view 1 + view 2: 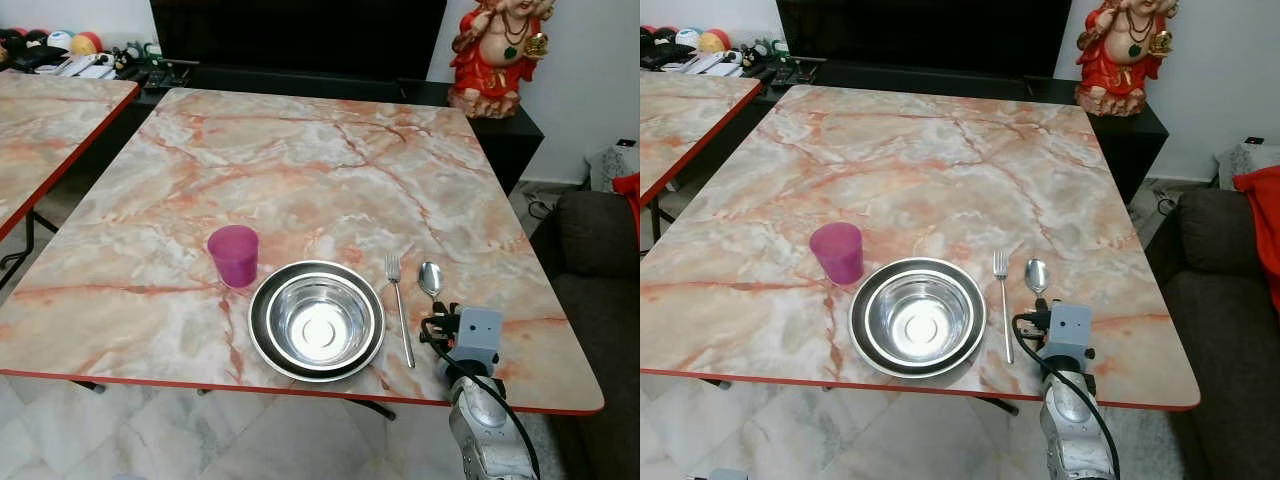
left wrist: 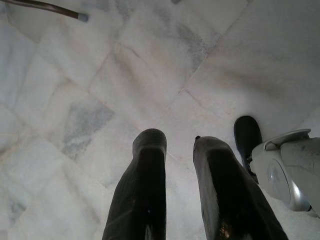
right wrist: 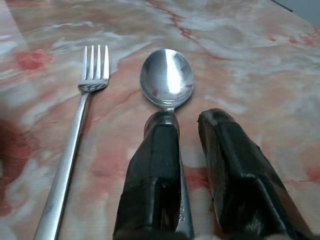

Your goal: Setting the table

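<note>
Right gripper (image 3: 187, 127), fingers spread, rests over the spoon (image 3: 167, 79) handle, fork (image 3: 80, 125) just beside it; likely releasing, next lifting clear.

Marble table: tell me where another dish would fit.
The table's far half, beyond the pink cup, lies bare, as does the near left corner. The near side from left of the middle to the right is crowded: cup, steel bowl, fork, spoon and right gripper in a row.

Head pair high, angled down over the table (image 1: 300, 160) (same scene, slightly offset); left wrist aimed at floor (image 2: 75, 100); right wrist close above spoon (image 3: 166, 77) and fork (image 3: 80, 135).
</note>
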